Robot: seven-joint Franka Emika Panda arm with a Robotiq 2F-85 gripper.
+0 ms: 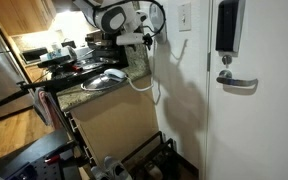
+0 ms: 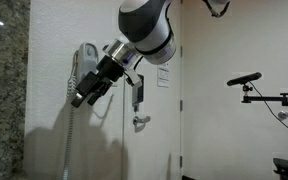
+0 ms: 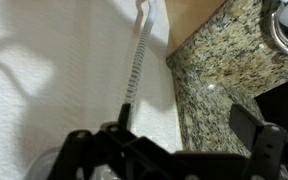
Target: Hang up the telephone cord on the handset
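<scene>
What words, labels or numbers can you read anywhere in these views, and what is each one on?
No text can be read in any view.
The white notice by the door: too small and blurred to read.
The black box on the door: no legible marking.
The handset on the wall: no label visible.

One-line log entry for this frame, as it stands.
tool: open, empty | telephone cord: dangling beside granite counter, not gripped | handset: wall-mounted, close to tool
</scene>
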